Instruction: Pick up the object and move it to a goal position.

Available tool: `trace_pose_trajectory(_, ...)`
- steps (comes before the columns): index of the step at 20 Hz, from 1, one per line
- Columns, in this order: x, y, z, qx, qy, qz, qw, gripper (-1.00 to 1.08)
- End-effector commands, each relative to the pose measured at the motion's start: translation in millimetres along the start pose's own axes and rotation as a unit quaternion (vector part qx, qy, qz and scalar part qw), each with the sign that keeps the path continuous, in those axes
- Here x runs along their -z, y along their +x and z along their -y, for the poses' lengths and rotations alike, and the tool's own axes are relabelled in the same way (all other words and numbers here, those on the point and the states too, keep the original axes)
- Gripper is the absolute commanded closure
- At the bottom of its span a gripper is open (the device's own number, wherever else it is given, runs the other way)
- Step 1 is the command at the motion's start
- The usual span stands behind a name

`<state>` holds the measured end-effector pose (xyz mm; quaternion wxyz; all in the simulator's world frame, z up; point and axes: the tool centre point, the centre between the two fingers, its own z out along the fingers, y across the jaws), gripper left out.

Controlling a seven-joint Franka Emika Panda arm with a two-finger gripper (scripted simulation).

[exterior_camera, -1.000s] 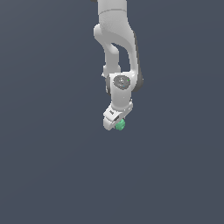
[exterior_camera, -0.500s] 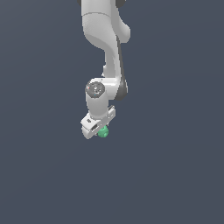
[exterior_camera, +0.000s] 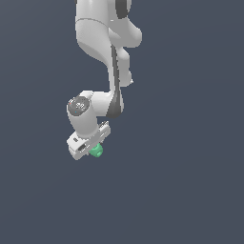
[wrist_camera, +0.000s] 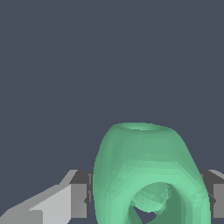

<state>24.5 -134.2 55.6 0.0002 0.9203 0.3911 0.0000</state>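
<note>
Gripper (exterior_camera: 90,145) with the green object (exterior_camera: 96,150) has been carried further toward the exterior view's left and slightly lower in frame over the last second. Arm has been swung left too, with the upper links now shown larger at the top of the frame

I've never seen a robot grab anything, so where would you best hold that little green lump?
By its two opposite flanks, as the gripper has it now: one finger on each side of the green lump. Those sides look broad and fairly steep, while the top is rounded and the body has a hollow, so pinching across the width seems safest.
</note>
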Motion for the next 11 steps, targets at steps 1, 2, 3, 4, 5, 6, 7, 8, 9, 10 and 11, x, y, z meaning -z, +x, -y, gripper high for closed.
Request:
trace_pose_trajectory(1, 0, -3, -12, 0.001, 0.0, 0.0, 1.0, 1.08)
trace_pose_trajectory(2, 1, -4, -15, 0.001, 0.0, 0.0, 1.0, 1.08)
trace_pose_trajectory(3, 1, -5, -19, 0.001, 0.0, 0.0, 1.0, 1.08)
trace_pose_trajectory(4, 1, -5, -21, 0.001, 0.0, 0.0, 1.0, 1.08)
trace_pose_trajectory(5, 1, -6, -24, 0.001, 0.0, 0.0, 1.0, 1.08)
trace_pose_trajectory(6, 1, -6, -25, 0.001, 0.0, 0.0, 1.0, 1.08)
trace_pose_trajectory(7, 1, -6, -27, 0.001, 0.0, 0.0, 1.0, 1.08)
trace_pose_trajectory(8, 1, -7, -28, 0.001, 0.0, 0.0, 1.0, 1.08)
trace_pose_trajectory(9, 1, -7, -29, 0.001, 0.0, 0.0, 1.0, 1.08)
trace_pose_trajectory(10, 1, -6, -29, 0.001, 0.0, 0.0, 1.0, 1.08)
trace_pose_trajectory(11, 1, -6, -29, 0.001, 0.0, 0.0, 1.0, 1.08)
